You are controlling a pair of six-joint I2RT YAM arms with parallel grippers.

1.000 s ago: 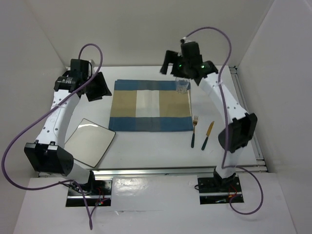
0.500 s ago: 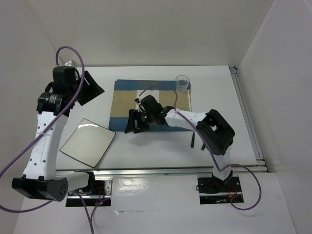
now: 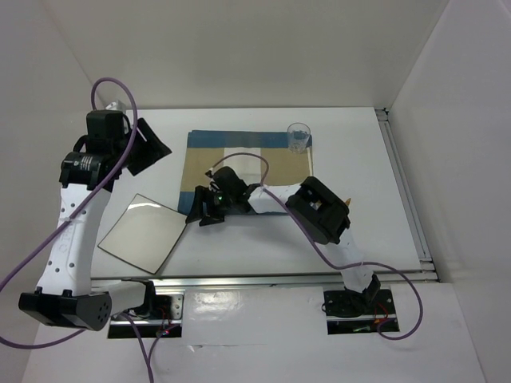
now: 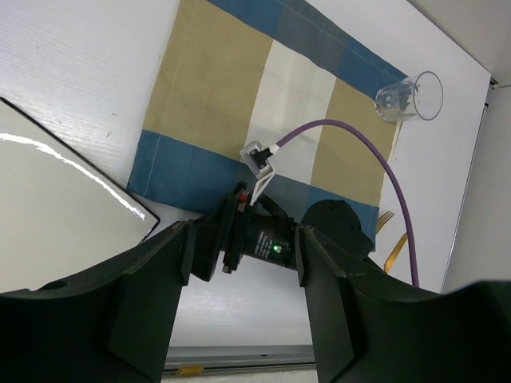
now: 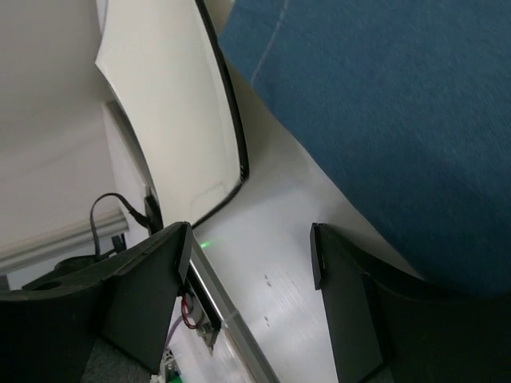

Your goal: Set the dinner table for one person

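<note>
The white dinner table carries a blue-and-tan placemat. A clear glass stands on the mat's back right corner. A white square plate lies at the front left. My right gripper is open and empty, low over the table between the mat's front left corner and the plate. In the right wrist view the plate's corner and the mat lie just ahead. My left gripper is open and empty, raised above the table's left back. It also shows in the left wrist view.
A fork and a black-handled knife lie right of the mat, mostly hidden under my right arm. A metal rail runs along the near edge, another along the right side. White walls enclose the table.
My right gripper moved away from the glass at the mat's back right and swung down to the mat's front left, then nearer the plate. My left arm rose and shifted left, then held still.
</note>
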